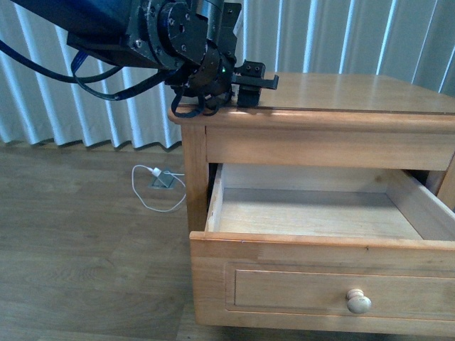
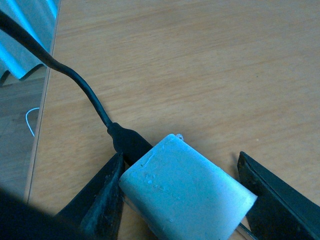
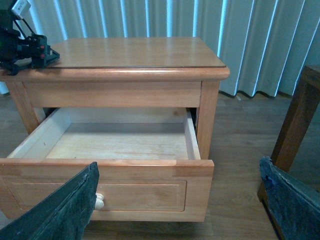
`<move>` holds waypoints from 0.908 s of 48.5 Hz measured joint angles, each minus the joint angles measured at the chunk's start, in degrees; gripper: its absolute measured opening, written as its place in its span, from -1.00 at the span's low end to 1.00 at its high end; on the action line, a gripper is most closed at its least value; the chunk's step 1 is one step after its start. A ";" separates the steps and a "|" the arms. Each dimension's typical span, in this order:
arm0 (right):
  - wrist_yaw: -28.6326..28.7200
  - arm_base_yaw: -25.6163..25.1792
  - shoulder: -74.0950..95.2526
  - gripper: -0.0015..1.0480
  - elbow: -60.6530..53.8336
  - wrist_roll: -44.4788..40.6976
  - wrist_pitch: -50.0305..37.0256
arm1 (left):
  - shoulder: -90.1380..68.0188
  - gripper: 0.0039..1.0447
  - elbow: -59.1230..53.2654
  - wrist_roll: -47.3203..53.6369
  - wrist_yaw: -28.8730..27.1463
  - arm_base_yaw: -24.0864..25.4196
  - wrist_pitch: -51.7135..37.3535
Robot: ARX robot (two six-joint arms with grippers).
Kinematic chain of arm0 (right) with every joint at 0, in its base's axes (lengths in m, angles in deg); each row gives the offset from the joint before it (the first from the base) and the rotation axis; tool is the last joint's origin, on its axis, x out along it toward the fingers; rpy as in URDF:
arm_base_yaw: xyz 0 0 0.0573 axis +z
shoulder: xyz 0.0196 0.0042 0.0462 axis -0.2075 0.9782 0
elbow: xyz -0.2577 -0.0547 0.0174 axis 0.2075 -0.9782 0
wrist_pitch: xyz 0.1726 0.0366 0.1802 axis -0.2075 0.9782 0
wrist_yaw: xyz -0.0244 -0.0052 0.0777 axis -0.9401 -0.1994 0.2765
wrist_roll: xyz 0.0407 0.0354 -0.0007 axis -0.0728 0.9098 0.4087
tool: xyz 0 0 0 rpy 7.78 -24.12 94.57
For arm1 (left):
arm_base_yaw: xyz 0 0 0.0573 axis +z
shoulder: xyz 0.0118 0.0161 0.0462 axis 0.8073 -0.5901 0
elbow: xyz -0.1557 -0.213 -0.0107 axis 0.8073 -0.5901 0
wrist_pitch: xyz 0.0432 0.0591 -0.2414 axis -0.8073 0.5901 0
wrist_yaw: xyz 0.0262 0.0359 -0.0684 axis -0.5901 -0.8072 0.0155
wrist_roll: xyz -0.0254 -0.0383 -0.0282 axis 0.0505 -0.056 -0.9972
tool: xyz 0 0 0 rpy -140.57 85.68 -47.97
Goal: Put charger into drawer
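Observation:
The charger (image 2: 185,192), a white block with a black cable (image 2: 85,90), rests on the nightstand top (image 2: 200,65). My left gripper (image 2: 181,165) is shut on the block, one finger on each side. In the front view, my left gripper (image 1: 242,89) sits at the top's left front corner, with black cable loops (image 1: 193,106) beside it. The drawer (image 1: 320,245) is pulled out and empty, with its round pale knob (image 1: 359,301) in front. My right gripper (image 3: 178,165) is open and empty, in front of the drawer (image 3: 120,142) and back from it.
A white plug with a white cable (image 1: 154,172) lies on the wooden floor left of the nightstand, near a floor socket (image 1: 162,180). Striped curtains hang behind. A dark wooden furniture leg (image 3: 295,120) stands right of the nightstand.

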 joint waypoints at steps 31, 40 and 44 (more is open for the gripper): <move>0.00 0.00 0.00 0.83 0.00 0.00 0.00 | 16.35 0.16 -20.85 4.39 17.88 -7.34 -7.74; 0.00 0.00 0.00 0.83 0.00 0.00 0.00 | 15.87 0.16 -21.55 6.38 19.02 -10.32 -6.47; 0.00 0.00 0.00 0.83 0.00 0.00 0.00 | 14.58 0.16 -21.49 6.86 18.78 -11.37 -5.79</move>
